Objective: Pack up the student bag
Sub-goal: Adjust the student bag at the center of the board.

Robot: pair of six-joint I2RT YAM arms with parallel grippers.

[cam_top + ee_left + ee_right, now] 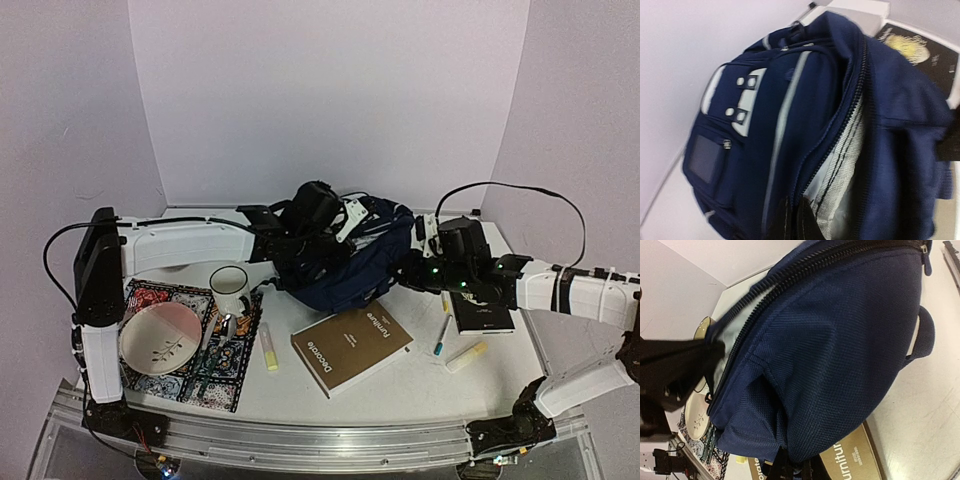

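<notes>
At the far left of the table (pixel 400 385), a patterned placemat (pixel 235 385) is laid near the front edge. A pale plate (pixel 130 350) with a leaf motif is set on it, and a white mug (pixel 230 288) with a dark rim is stood on its far right corner. Just to the right of the mat, a yellow highlighter (pixel 268 346) is laid on the bare surface. Next to it a brown book (pixel 350 346) is placed flat, cover up, at an angle.

The student bag (pixel 365 270) is found at the middle of the table, behind the brown book and partly over its far edge, lying on its side with the main zipper open and the light lining exposed. From the left, the left gripper (pixel 297 268) is brought to the edge of that opening. In its wrist view the fingers are seen clenched on the fabric beside the zipper. From the right, the right gripper (pixel 407 270) is pressed to the bag's lower side, where a fold of navy cloth is pinched between its closed fingers.

Further right, a black book (pixel 480 313) is laid flat beneath the right arm. A teal-tipped pen (pixel 441 336) is placed just beside its left edge, and a second yellow highlighter (pixel 465 356) is laid nearer the front.
</notes>
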